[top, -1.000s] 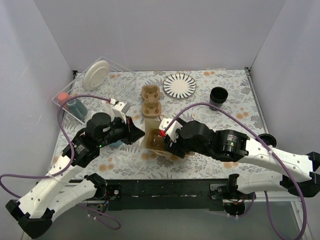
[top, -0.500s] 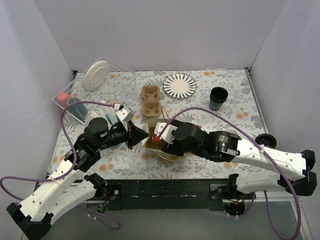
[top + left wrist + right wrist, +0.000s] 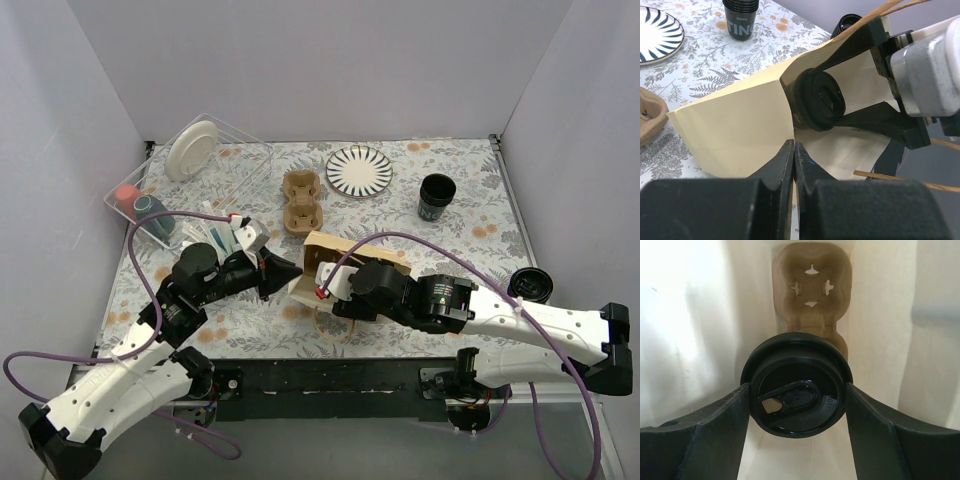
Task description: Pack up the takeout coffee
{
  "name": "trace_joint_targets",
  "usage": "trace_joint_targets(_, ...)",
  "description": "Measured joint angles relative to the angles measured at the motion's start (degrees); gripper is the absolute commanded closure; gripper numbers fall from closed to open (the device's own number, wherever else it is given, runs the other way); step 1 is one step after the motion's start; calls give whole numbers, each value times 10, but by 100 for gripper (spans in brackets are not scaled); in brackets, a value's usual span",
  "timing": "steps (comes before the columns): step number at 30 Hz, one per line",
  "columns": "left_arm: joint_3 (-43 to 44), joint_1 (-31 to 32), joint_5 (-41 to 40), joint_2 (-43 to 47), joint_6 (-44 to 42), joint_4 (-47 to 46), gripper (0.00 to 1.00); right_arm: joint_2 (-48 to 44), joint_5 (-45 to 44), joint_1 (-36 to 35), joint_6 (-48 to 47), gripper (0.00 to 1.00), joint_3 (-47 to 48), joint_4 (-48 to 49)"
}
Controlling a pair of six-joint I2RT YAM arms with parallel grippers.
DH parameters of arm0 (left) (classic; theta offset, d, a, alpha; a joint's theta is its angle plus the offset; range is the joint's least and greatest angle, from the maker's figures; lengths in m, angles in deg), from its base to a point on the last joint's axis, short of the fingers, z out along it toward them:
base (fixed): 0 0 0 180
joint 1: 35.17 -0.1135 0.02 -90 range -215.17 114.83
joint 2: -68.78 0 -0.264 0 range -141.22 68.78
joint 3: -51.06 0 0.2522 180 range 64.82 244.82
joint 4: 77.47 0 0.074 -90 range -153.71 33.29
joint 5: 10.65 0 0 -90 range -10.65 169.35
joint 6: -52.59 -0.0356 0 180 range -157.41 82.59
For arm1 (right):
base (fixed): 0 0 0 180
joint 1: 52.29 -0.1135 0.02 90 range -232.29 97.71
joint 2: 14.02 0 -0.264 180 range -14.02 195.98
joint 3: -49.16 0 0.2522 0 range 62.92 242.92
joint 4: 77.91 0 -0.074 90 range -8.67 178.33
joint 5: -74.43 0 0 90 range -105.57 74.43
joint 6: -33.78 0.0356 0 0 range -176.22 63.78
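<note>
The lidded cup [image 3: 797,407] is inside the paper bag [image 3: 345,252], at the centre of the overhead view. The right gripper [image 3: 796,390] clamps it by the rim between widely spread fingers [image 3: 705,435]. It hangs above a cardboard carrier [image 3: 812,277] at the bag's far end. A second ago the bag sat in about the same place, its opening facing more upward. Now it is tipped, tan side up. The right arm has dropped a little, showing more of the second lidded cup [image 3: 530,285] at the table's right edge. The left gripper [image 3: 793,150], shifted slightly to the right, is pinched tight on the bag's near edge.
</note>
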Motion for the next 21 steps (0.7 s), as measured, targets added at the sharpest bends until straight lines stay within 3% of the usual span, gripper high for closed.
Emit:
trace_joint_targets(7, -27, 0, 35, 22, -3, -3, 100, -10, -11, 0, -34, 63, -50, 36)
trace_joint_targets(21, -43, 0, 47, 46, 15, -3, 100, -7, -12, 0, -151, 63, -51, 81)
